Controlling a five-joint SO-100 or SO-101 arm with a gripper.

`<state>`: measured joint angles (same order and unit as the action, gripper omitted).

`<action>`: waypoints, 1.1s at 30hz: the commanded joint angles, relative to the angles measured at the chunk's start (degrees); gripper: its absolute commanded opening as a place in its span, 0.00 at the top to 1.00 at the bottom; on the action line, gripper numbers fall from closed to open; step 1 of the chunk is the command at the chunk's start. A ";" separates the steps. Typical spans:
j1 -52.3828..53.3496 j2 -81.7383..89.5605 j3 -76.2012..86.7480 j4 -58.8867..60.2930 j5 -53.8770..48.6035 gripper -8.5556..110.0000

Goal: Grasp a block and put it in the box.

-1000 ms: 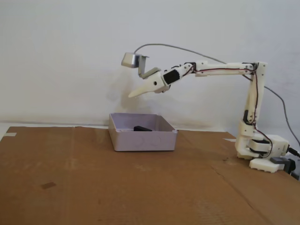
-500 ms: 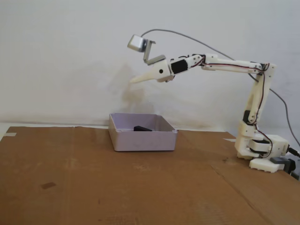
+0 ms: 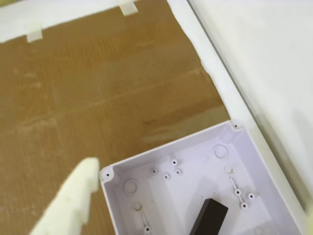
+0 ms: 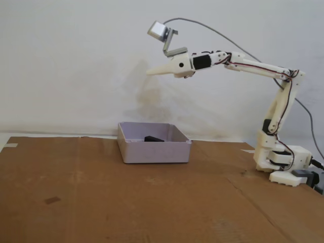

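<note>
Height is what has changed: the white arm's gripper (image 4: 152, 72) has climbed well above the shallow lavender-grey plastic box (image 4: 154, 150) within a second. Its fingers look together and empty. The small matte black block (image 3: 209, 217) lies inside, so the task seems done.

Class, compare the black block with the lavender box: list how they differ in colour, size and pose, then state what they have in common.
Colour: the block is matte black; the box is pale lavender-grey.
Size: the block is small; the box is several times wider.
Form: the block is a solid piece; the box is an open tray with low walls.
Pose: the block lies inside the box, on its floor; the box sits on the cardboard.
Shared: both are straight-edged, and neither is touched by the tool, raised above.
</note>
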<state>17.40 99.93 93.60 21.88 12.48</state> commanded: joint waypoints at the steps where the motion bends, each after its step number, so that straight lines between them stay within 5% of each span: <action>1: -1.05 8.61 -3.52 -1.85 -0.44 0.68; 15: -4.22 21.45 8.61 -1.76 -0.09 0.93; 33: -8.17 46.05 39.11 -1.85 -0.35 0.93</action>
<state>9.58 139.39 132.80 21.88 12.48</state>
